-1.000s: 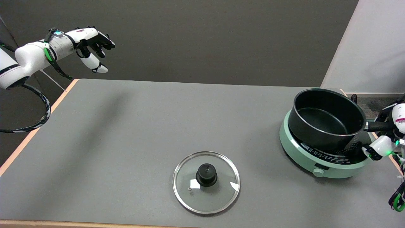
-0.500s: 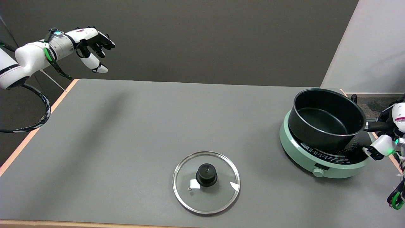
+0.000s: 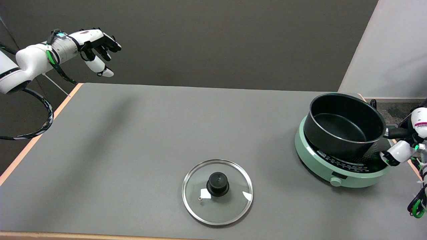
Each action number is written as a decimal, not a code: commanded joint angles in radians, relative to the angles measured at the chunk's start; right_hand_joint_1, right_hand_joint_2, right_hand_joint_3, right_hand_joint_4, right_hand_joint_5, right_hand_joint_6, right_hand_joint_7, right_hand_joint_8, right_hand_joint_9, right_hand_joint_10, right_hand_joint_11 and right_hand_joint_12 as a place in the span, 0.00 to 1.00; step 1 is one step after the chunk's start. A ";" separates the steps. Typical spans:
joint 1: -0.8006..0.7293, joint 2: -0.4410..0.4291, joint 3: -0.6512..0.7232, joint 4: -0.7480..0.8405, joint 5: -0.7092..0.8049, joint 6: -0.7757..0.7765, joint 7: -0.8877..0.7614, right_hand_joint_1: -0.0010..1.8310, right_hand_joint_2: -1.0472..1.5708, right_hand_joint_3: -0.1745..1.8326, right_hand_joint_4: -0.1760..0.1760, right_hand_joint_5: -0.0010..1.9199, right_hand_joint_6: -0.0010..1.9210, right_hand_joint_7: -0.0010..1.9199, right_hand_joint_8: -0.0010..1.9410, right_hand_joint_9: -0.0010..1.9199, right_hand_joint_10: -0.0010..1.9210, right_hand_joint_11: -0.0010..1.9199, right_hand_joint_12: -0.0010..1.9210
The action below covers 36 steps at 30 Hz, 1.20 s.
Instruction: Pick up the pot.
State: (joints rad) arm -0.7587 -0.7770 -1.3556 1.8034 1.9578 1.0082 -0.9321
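Pot (image 3: 345,125): black, open, with nothing seen inside; it sits level on the cooker at the table's right end.
Handle (image 3: 395,133): black, sticks out from the pot's right side toward the picture's right edge.
Hand (image 3: 408,140): the right hand, at the right edge and partly cut off by it; it is at the handle's outer end, to the right of the pot.
Hand state: white and black fingers (image 3: 398,151) lie above and below the handle and appear wrapped around it, so the hand grips the handle; the exact contact is partly hidden by the frame edge.
Pot to hand: the pot body lies left of the hand, joined to it only by the handle; the lower finger hangs just over the cooker's right rim.
Cooker (image 3: 320,163): round, pale green, with a dark top and a knob on its near side; it rests on the table under the pot.
Lid (image 3: 217,191): glass, steel-rimmed, with a black knob; it lies flat on the table near the front edge, well apart from the pot, to its left.
Table (image 3: 150,133): grey top with a light wooden edge.
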 commanded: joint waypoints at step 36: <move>0.058 0.039 0.013 0.016 0.043 -0.041 -0.067 0.71 0.20 1.00 0.17 0.77 0.77 0.77 0.76 0.77 0.77 0.77 0.77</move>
State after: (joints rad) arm -0.7186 -0.7497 -1.3527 1.8156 2.0275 0.9672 -0.9987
